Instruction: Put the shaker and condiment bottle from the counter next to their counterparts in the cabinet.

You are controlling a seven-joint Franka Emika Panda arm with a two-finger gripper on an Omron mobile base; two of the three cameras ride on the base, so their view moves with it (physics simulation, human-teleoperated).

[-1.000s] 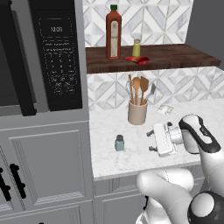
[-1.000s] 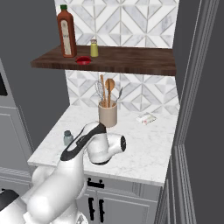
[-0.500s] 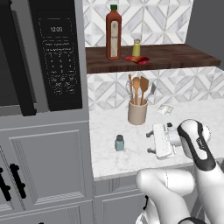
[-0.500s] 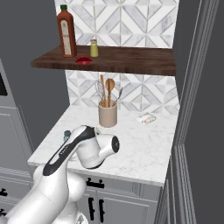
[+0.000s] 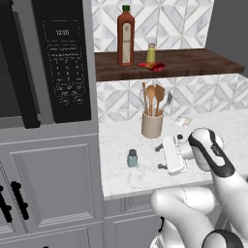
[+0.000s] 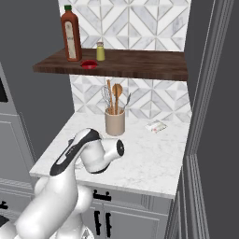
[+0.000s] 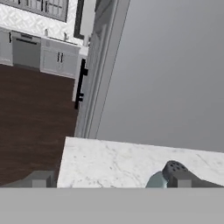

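Claw (image 5: 159,157) nearer shaker (image 5: 132,158); perforated cap up close.

In the hand view the shaker (image 7: 168,176) is cut off at the bottom, with just its grey cap and a sliver of body visible. In the right base view the arm hides the shaker. The small packet (image 5: 183,121) on the worktop (image 5: 121,177) is too small to read.
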